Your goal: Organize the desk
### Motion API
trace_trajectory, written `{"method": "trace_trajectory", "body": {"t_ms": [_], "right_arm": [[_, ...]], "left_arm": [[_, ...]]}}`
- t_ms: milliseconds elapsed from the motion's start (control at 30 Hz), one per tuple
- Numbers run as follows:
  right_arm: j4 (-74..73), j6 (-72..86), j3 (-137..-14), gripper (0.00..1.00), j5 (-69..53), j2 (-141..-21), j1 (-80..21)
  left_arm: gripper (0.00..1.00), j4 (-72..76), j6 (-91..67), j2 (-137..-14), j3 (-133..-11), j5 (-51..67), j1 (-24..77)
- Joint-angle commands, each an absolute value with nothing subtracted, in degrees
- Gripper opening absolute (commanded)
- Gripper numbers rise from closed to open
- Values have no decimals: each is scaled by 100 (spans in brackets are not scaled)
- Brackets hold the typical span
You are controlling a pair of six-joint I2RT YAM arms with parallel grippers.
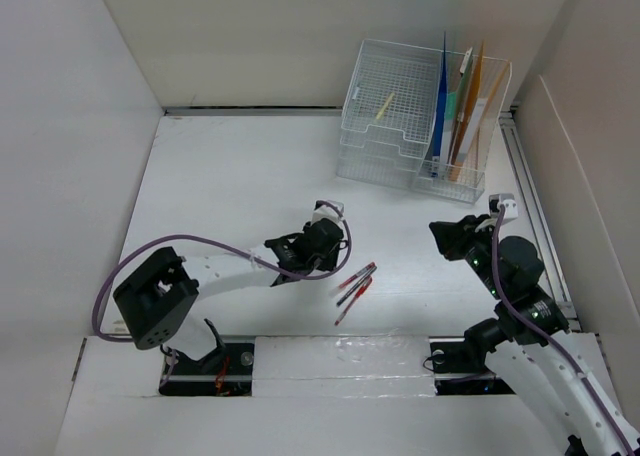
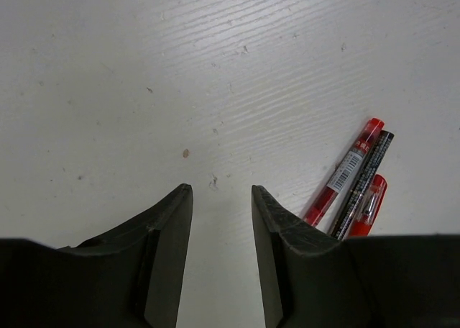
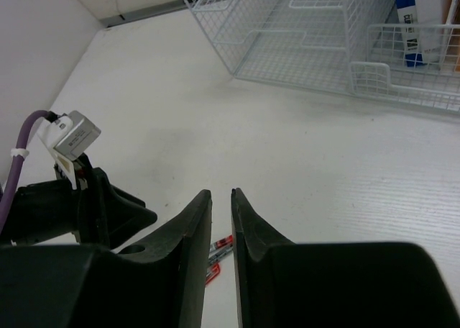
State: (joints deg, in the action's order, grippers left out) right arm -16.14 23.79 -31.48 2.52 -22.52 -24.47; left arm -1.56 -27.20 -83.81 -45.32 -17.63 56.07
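Note:
The desk (image 1: pixel 230 186) is a white tabletop between white walls. Three pens (image 1: pixel 355 284) lie together on it near the front middle: two red and one black. In the left wrist view the red pen (image 2: pixel 345 171), the black pen (image 2: pixel 365 183) and the second red pen (image 2: pixel 371 204) lie just right of my fingers. My left gripper (image 1: pixel 335 244) (image 2: pixel 221 188) hangs low over bare desk beside them, open and holding nothing. My right gripper (image 1: pixel 442 232) (image 3: pixel 221 192) hovers at the right, its jaws a narrow gap apart and empty. The pens (image 3: pixel 220 247) show below that gap.
A white wire-mesh file organizer (image 1: pixel 400 116) (image 3: pixel 302 33) stands at the back right. Blue, orange and pale folders (image 1: pixel 460 106) stand upright in it, and a yellow stick (image 1: pixel 385 104) lies in its top tray. The left arm's purple cable (image 1: pixel 200 244) loops over the desk.

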Motion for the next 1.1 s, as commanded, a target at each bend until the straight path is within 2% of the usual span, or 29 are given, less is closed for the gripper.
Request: {"method": "trace_trajectory", "body": {"t_ms": [0, 400, 800, 1067], "right_arm": [[-1547, 2382, -3463, 23, 237, -2267, -2505], [-1468, 2382, -3358, 24, 141, -2224, -2505], [-1336, 2417, -3217, 23, 97, -2276, -2505], [-1389, 2417, -3226, 21, 123, -2206, -2505]], "left_arm": [[34, -35, -2848, -8429, -4447, -1627, 5590], [31, 140, -2690, -8771, -4553, -1468, 5765], [31, 589, -2444, -8437, -4394, -783, 5959], [29, 369, -2312, -9043, -4807, -1195, 6390]]}}
